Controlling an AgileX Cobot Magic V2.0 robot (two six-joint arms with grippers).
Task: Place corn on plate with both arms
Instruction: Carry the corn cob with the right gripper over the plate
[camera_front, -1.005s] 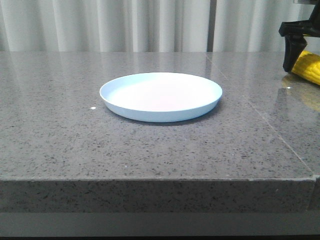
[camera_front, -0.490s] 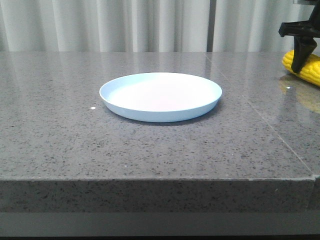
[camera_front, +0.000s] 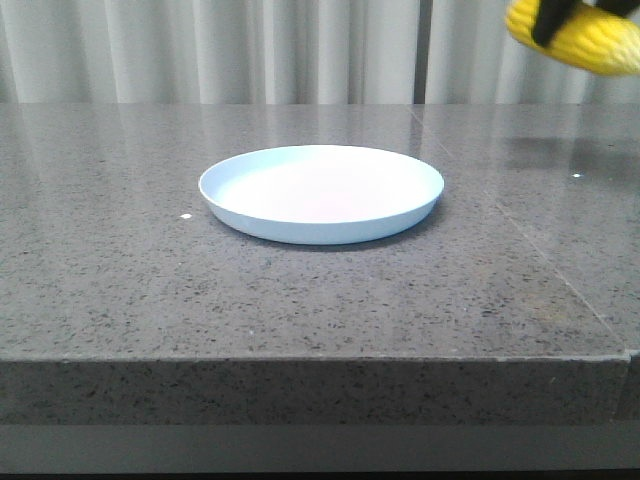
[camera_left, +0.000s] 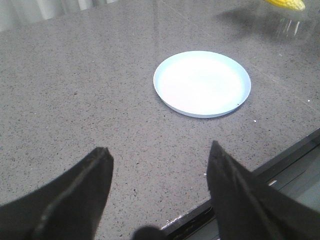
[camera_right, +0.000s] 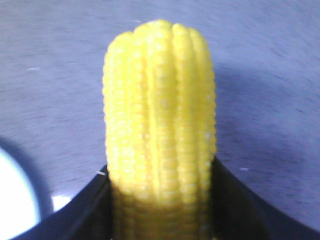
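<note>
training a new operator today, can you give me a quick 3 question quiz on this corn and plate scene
1. True or false: the corn is already lying on the plate.
2. Which gripper grips the corn? A) left B) right C) neither
3. Fill in: the left gripper hangs over the table with its jaws ____.

Key
1. False; it is held in the air, off to the plate's right.
2. B; the right gripper has a finger on each side of the cob.
3. Open, holding nothing.

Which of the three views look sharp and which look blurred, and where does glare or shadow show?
Front view: plate sharp, corn smeared, sheen on the table. Left wrist view: plate crisp, left gripper fingers dark and soft. Right wrist view: corn soft, table blurred, right gripper in shadow.
</note>
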